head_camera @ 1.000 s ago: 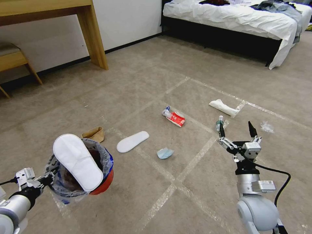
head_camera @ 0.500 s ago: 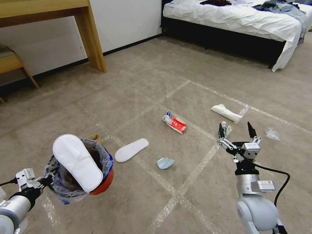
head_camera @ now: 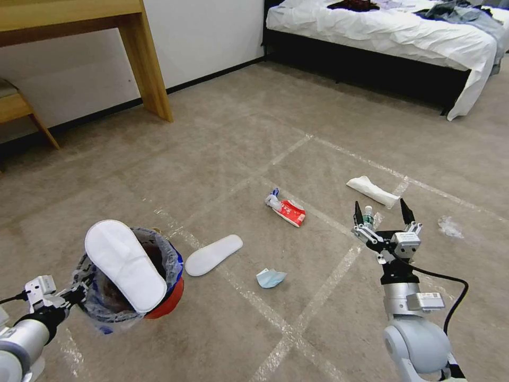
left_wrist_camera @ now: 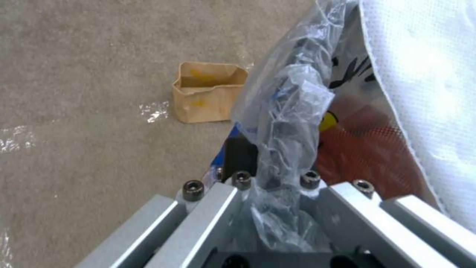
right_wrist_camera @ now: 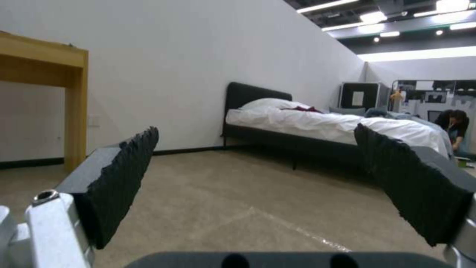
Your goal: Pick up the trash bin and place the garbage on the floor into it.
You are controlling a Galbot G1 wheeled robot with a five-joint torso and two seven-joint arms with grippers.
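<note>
My left gripper [head_camera: 78, 295] [left_wrist_camera: 275, 186] is shut on the bagged rim of the red trash bin [head_camera: 168, 298], holding it above the floor [head_camera: 222, 159]. A white slipper [head_camera: 124, 265] lies across the bin's mouth. On the carpet lie another white slipper [head_camera: 213, 254], a blue mask [head_camera: 270, 277], a red wrapper [head_camera: 289, 210], a white paper wad [head_camera: 373, 190], a small bottle [head_camera: 369, 215] and clear wrap [head_camera: 449, 226]. A brown paper bag [left_wrist_camera: 208, 93] stands just beyond the bin. My right gripper [head_camera: 380, 208] [right_wrist_camera: 255, 130] is open in the air, in front of the bottle, holding nothing.
A wooden table leg [head_camera: 151, 79] and a stool [head_camera: 21, 109] stand by the wall at the far left. A bed [head_camera: 392, 37] with white sheets and clothes fills the far right. Tape lines [head_camera: 318, 297] cross the carpet.
The whole picture has shifted, so the camera has moved; the floor litter now sits lower and nearer. Both arms keep their poses, the bin still held.
</note>
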